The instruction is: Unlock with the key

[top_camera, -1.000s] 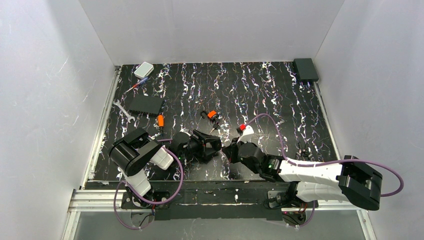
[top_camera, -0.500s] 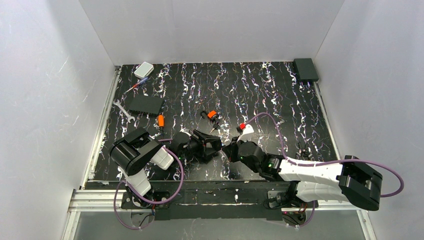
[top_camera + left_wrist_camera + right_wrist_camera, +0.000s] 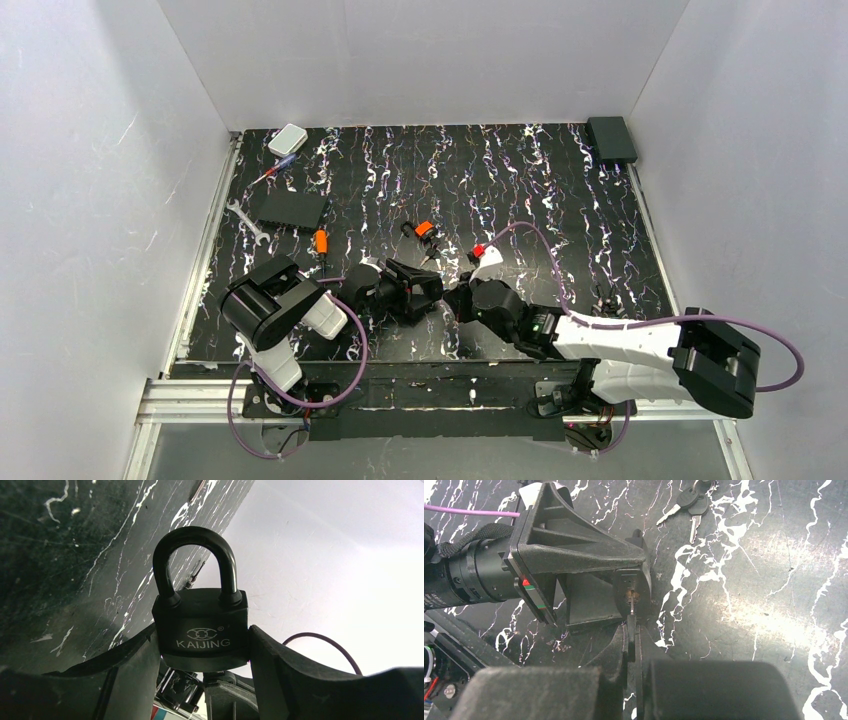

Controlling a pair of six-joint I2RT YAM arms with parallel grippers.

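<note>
Pinching the tiny black-headed metal key (image 3: 631, 612) by its head in our right claw (image 3: 632, 628), blade tip at the keyhole (image 3: 631, 596) of the dark padlock (image 3: 201, 622) clamped in our left claw (image 3: 202, 647), we judge it light, stiff, slip-prone.

Robot lab cell, white walls (image 3: 90, 200), marbled mat (image 3: 520, 180)

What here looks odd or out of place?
Nothing stands out. The left hand grips the padlock, shackle closed, and the right hand holds the key at its keyhole. Loose spare keys lie on the table nearby.
</note>
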